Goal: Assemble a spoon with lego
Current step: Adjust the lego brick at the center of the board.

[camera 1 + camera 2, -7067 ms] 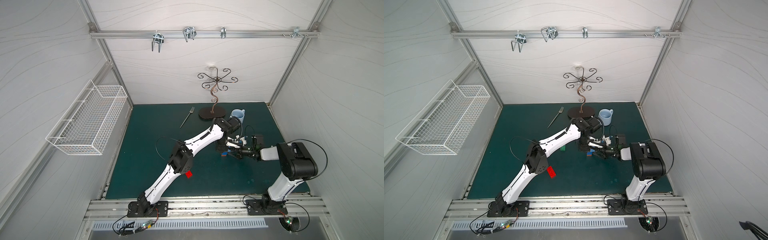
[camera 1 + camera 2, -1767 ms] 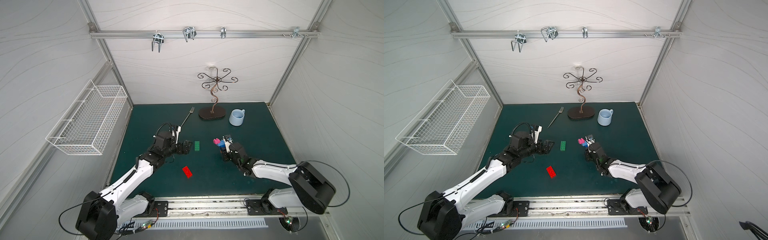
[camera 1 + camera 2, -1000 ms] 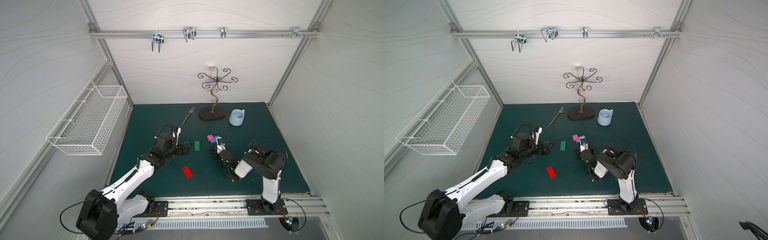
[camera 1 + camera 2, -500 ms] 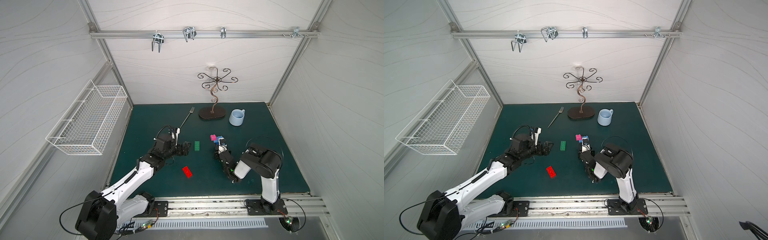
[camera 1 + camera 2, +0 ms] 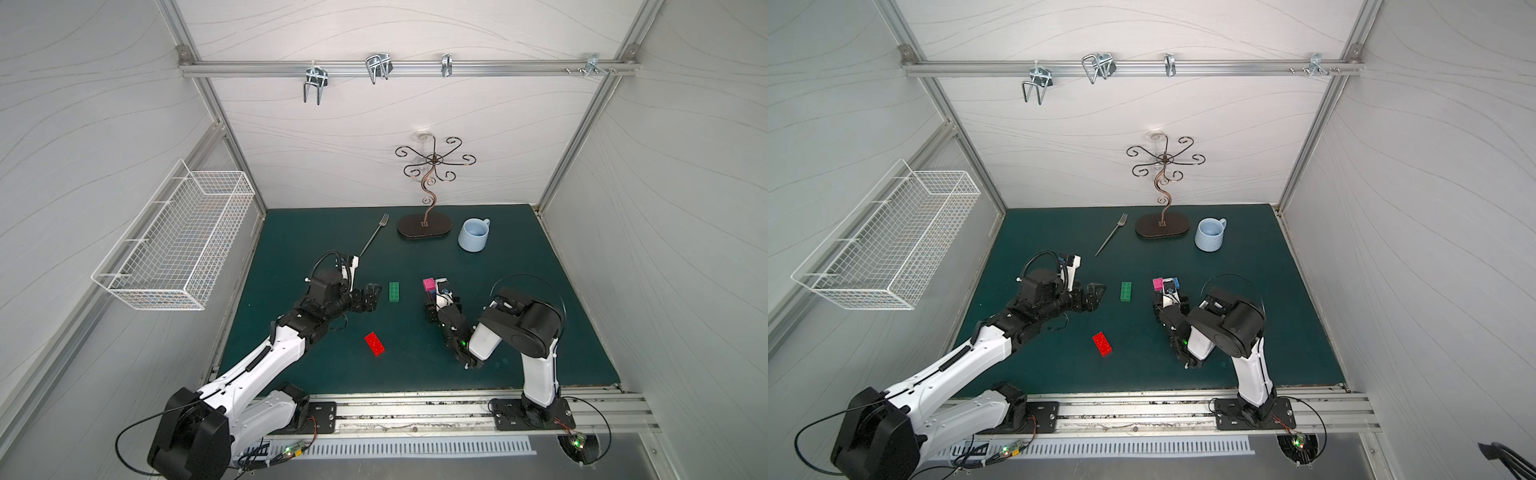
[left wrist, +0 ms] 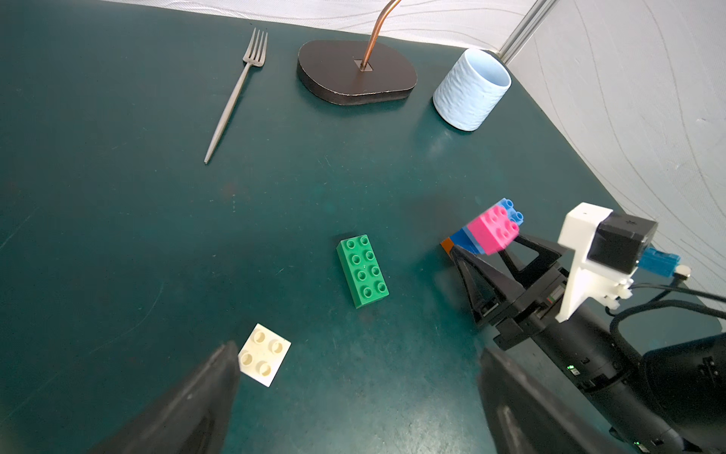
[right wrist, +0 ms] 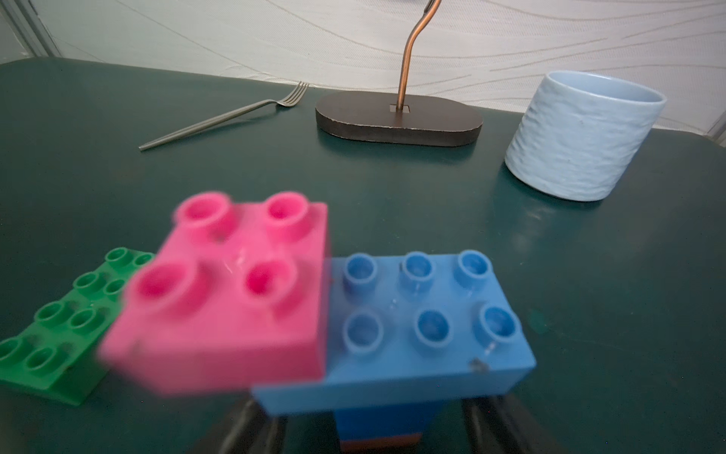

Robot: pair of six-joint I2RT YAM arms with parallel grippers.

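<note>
Left gripper (image 5: 373,296) hovers centre-left in both top views, jaws wide; right gripper (image 5: 441,302), mid-frame, low, jaws seemingly parted.

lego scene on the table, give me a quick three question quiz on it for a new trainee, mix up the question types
1. Short answer: what stands between the fork and the mug?
2. True or false: the pink brick is mounted on one end of the light blue brick.
3. Pick one. The cream brick lies: A) inside the mug, B) on the table right beside a finger of the left gripper, C) on top of the pink brick.

Key
1. The stand with the dark oval base.
2. True.
3. B.
</note>
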